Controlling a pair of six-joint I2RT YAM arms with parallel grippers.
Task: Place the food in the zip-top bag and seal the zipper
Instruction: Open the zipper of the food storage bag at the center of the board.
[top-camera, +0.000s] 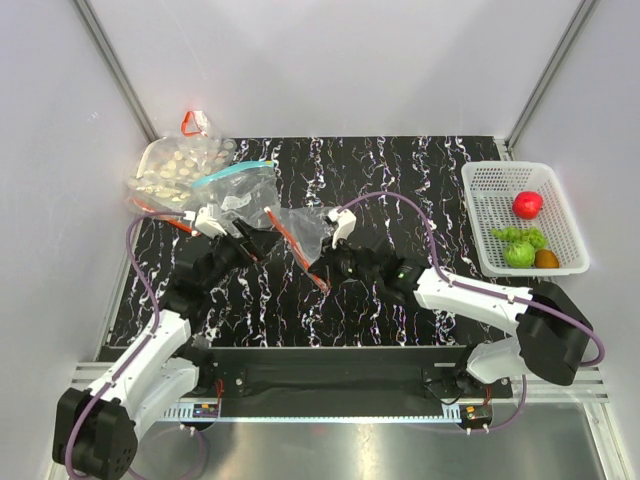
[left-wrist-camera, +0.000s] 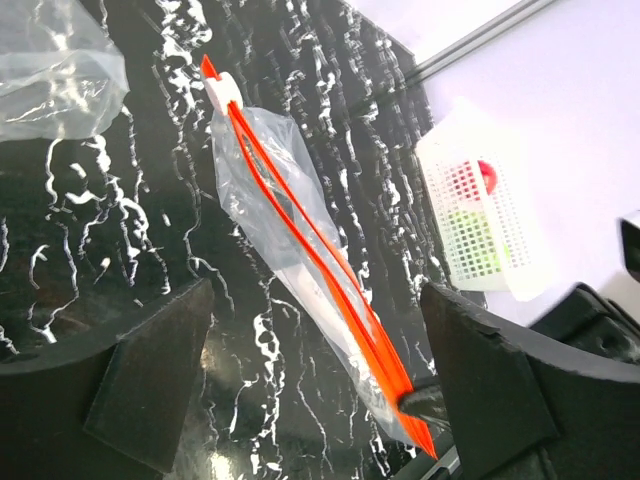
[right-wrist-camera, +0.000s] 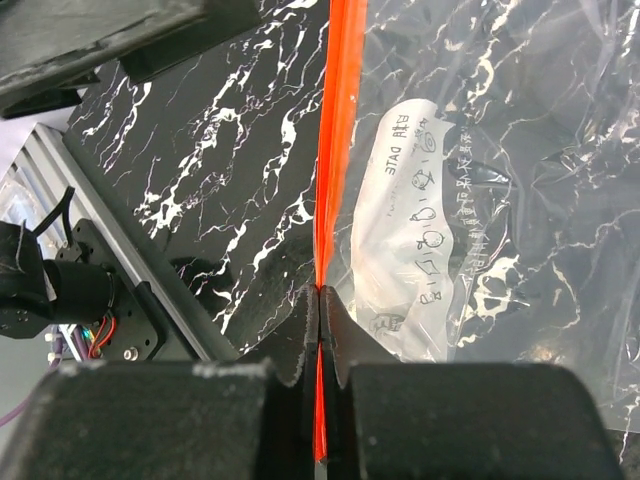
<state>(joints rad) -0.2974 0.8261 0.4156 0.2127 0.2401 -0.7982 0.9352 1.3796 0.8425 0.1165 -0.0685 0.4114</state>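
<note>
White panel (right-wrist-camera: 410, 215) on zip-top bag (right-wrist-camera: 530, 140), printed "DATE", small print beside it unreadable

1. The right gripper (right-wrist-camera: 320, 312) is pinched tight on the zipper (right-wrist-camera: 340, 120), its two black fingers (right-wrist-camera: 287, 340) meeting on the strip at bottom centre.
2. The zipper runs straight up from there to the top edge.
3. The bag (right-wrist-camera: 530, 150) spreads crinkled to the strip's right, over the table (right-wrist-camera: 220, 170); it bears a white printed label (right-wrist-camera: 410, 220).
4. A metal rail (right-wrist-camera: 120, 240) and wires (right-wrist-camera: 100, 335) lie at lower left.
</note>
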